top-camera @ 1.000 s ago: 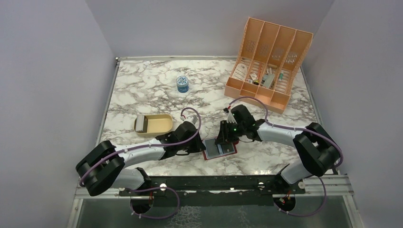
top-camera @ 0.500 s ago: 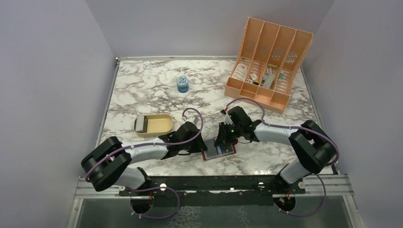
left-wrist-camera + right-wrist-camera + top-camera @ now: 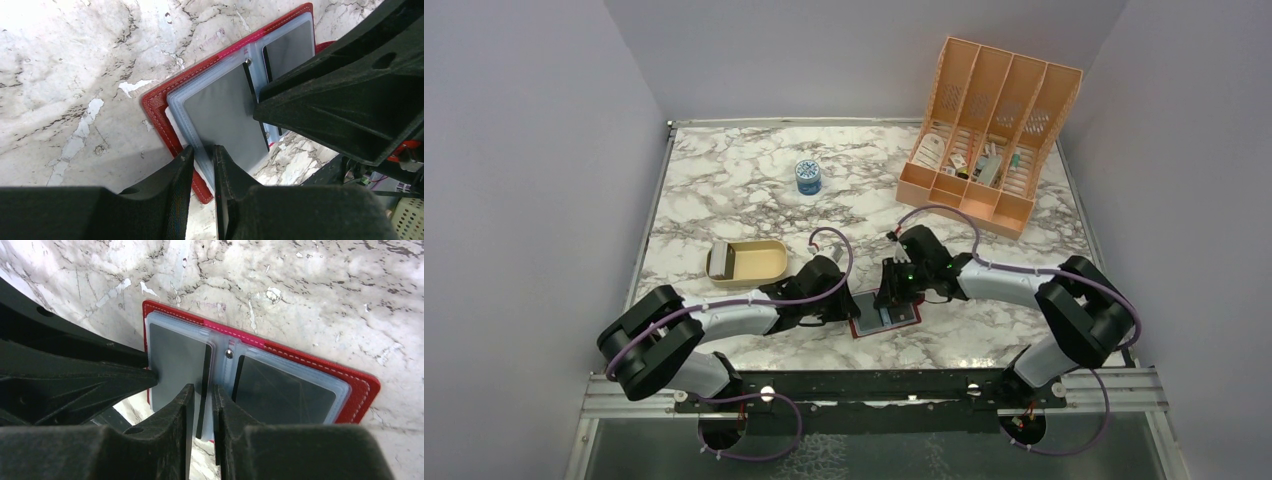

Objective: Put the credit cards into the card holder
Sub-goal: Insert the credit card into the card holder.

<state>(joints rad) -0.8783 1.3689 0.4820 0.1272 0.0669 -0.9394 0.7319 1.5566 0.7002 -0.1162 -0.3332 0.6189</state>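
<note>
A: Where is the holder?
B: The holder (image 3: pixel 887 318) lies open and flat close to the tabletop's (image 3: pixel 754 200) front edge, midway between the two arms. A red border frames its pale blue pockets.
A: And the hands?
B: The left hand (image 3: pixel 202 151) is pinched on the holder's left edge, its fingers almost together. The right hand (image 3: pixel 202 388) faces it, its fingers slightly apart over the holder's middle. A black-edged card lies flat in the pocket nearer the left hand, beside the snap (image 3: pixel 229 354).
A: What is in the pockets?
B: There is a grey card (image 3: pixel 176 367) in that pocket and a darker one (image 3: pixel 282 387) in the other.
A: What room is there?
B: Bare marble lies right of the holder and behind both wrists. Farther back on the left, a tan tray (image 3: pixel 759 262) sits near the side edge with a grey stack (image 3: pixel 721 258) in it. Beyond it stands a blue jar (image 3: pixel 808 176). A peach organizer (image 3: pixel 989 130) fills the far right corner.
</note>
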